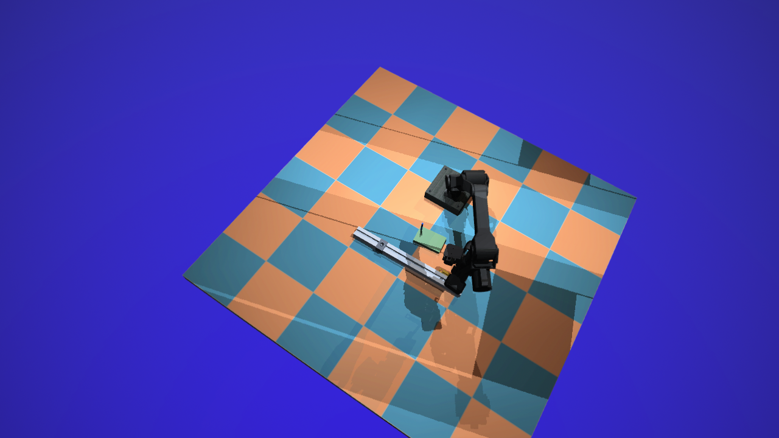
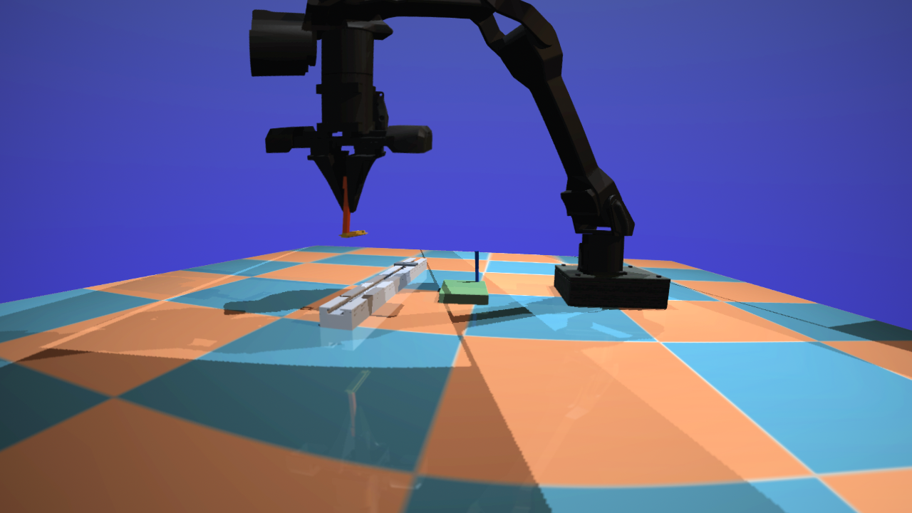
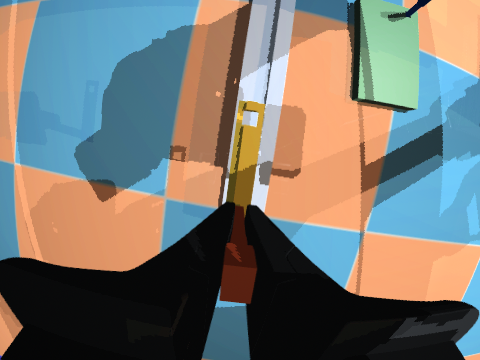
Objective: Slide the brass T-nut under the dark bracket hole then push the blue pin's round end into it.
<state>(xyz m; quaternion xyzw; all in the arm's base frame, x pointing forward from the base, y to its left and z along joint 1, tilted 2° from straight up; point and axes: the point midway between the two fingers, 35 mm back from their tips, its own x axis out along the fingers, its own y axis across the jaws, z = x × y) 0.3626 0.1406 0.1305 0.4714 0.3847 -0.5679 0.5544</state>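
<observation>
As seen in the exterior view from left to right, the gripper point(image 1: 462, 269) point(image 2: 349, 209) point(image 3: 239, 212) hangs at ten o'clock from centre, pointing down. Its fingers are nearly closed, clamped on the upright orange bar-shaped handle point(image 2: 346, 219) point(image 3: 239, 285). Below them, the flat brass T-nut point(image 1: 445, 272) point(image 2: 354, 234) point(image 3: 248, 150) is in the air, clear of the rail; in the wrist view its plate points to twelve o'clock.

Next, the long slotted aluminum rail point(image 1: 414, 264) point(image 2: 344, 317) point(image 3: 285, 40) lies on the table at eight o'clock. The small dark bracket point(image 1: 377, 246) point(image 2: 406, 263) sits across its far part. Further right, the green rectangular tray point(image 1: 431, 239) point(image 2: 464, 288) point(image 3: 387, 60) bears the slender blue pin point(image 1: 420, 229) point(image 2: 476, 266) point(image 3: 417, 8), standing upright.

Findings: pick-up of the nut is complete. Outstanding are tipping it into the slot, sliding it beneath the bracket hole, release, and the entire pin operation. Judged by position, the insertion approach is in hand; the plate will need tilting to pass the lips.
</observation>
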